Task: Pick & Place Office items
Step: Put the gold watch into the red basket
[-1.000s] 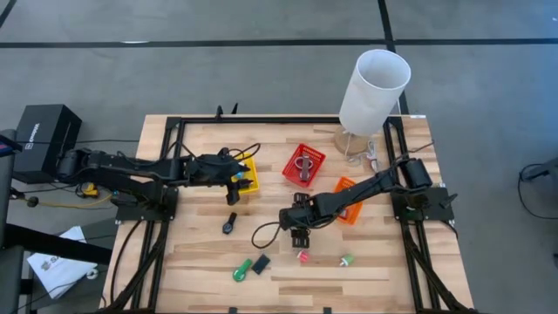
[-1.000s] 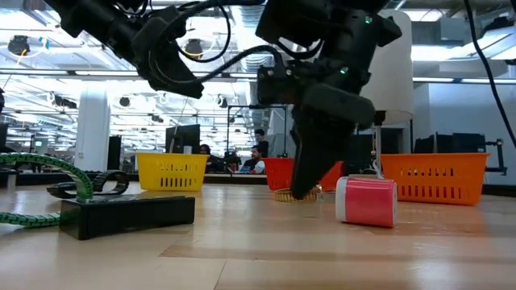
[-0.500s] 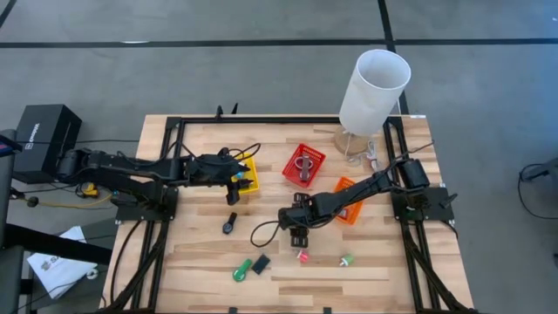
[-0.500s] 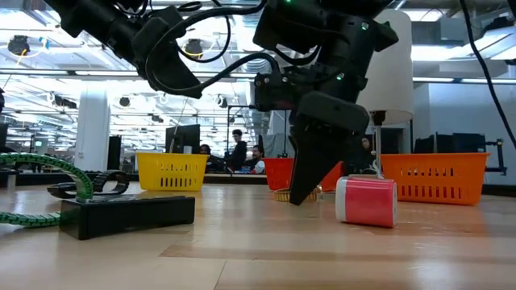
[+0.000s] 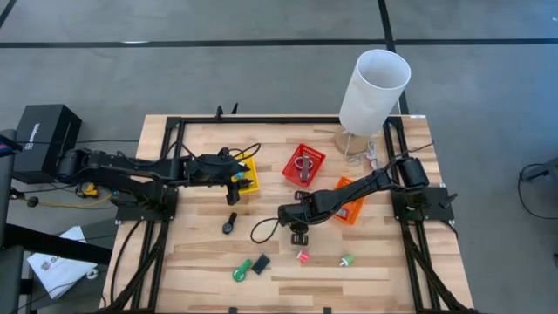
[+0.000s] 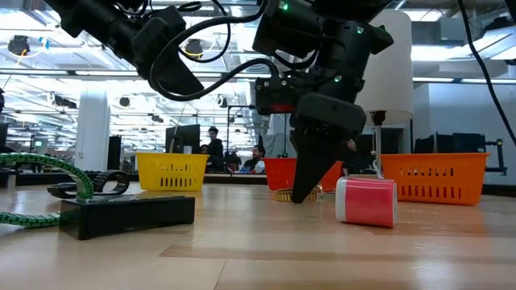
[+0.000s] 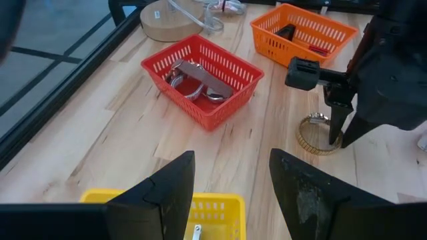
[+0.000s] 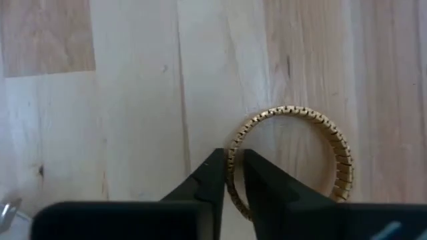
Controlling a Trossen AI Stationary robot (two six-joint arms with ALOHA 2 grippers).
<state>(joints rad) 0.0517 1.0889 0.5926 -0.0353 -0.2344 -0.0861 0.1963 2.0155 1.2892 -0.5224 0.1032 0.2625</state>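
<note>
A gold stretch-band ring [image 8: 313, 133] lies flat on the wooden table [image 5: 200, 253], near the middle. My right gripper [image 8: 231, 180] comes down on it, shut on its band; it also shows in the left wrist view [image 7: 333, 137] and the high view [image 5: 299, 230]. My left gripper [image 7: 230, 187] hangs open over the yellow bin [image 5: 247, 179], touching nothing. Small office items lie loose toward the near edge: a red one [image 5: 303, 255], a green-and-white one [image 5: 346, 259], a green one [image 5: 241, 271], a black one [image 5: 261, 262] and a black band [image 5: 229, 223]. My right gripper pinches the ring's band [image 8: 233, 152] between its two fingers, one finger [image 8: 212, 175] outside the loop and the other inside it. The fingers come from above, pointing steeply down. The ring lies flat on the table.
A red bin [image 5: 303, 164] holds metal pieces. An orange bin [image 5: 350, 202] sits under my right arm. A tall white cylinder [image 5: 375, 87] stands at the far right. In the low view a pink roll [image 6: 367, 201] and a black block [image 6: 129, 216] lie close by.
My right gripper has shut its fingers on the gold ring's band while staying over the same spot. The ring has stayed flat on the table.
</note>
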